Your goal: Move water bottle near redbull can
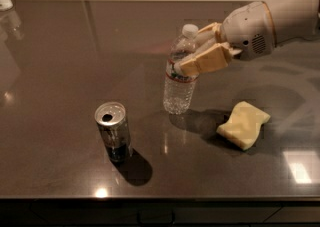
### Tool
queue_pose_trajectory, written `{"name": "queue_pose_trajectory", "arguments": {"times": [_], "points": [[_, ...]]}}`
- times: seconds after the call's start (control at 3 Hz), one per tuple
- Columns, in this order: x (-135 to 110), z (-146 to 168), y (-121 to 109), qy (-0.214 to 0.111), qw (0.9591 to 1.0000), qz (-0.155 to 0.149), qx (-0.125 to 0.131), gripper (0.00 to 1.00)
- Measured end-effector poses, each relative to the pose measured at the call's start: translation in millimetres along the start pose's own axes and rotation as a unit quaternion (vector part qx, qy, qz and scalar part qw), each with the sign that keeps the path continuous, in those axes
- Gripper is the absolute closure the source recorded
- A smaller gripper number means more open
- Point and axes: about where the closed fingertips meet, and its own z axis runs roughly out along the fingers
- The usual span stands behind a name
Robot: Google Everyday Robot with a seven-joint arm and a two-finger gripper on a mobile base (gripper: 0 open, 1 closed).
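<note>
Tan fingers (207,60) of the gripper (191,51) are pressing against opposite sides of the water bottle (177,93), clasping it around its label band; the white arm (260,26) is reaching in from the upper right. The bottle is leaning slightly, cap toward the right, near the middle of the dark table (60,61); whether its base is touching the surface cannot be told. The redbull can (113,131) is standing upright to the front left, apart from the bottle, while a pale yellow sponge (243,124) is lying to the right
</note>
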Motion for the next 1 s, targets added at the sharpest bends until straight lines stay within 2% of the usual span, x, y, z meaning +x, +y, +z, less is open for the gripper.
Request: {"name": "queue_pose_trajectory", "arguments": {"times": [0.33,1.0], "points": [[-1,10,26,0.005,0.9997,-0.017,-0.018,1.00],[-7,31,57,0.008,0.9979,-0.048,-0.043,1.00]]}}
